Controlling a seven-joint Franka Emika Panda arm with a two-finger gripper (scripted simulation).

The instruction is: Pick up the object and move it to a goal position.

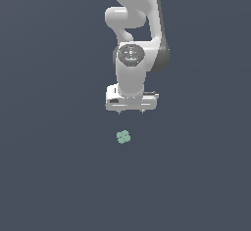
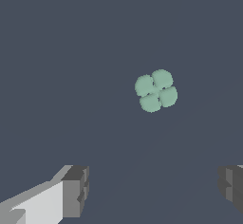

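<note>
One white, smooth-shelled robot arm (image 1: pixel 135 24) reaches down in the exterior view, built of rounded glossy segments with dark grey bands at the joints. One round grey disc with a faint teal mark sits on its wrist; whether that mark is writing cannot be told, and no readable label or brand shows anywhere.

At the arm's end is one tool (image 1: pixel 131 111), a white boxy body with two short fingertips poking out beneath it. In the wrist view the two fingers appear as blocky, dark grey pads (image 2: pixel 76 190), one joined to a white flat-sided link, the other cut off at the picture's edge. The two pads stand far apart, a wide stretch of bare surface between them, and the tool has hold of nothing.

There is one pale mint-green lumpy block of four rounded lobes (image 1: pixel 123 137), clustered like a clover leaf, matte and softly shaded, much smaller than the tool. It lies alone on the flat, plain dark slate-blue tabletop (image 1: pixel 54 166), apart from the tool and untouched. In the exterior view it sits below the fingertips and slightly towards the exterior view's left of the tool's middle. In the wrist view the block (image 2: pixel 156 90) lies clear of both pads, not between them.
</note>
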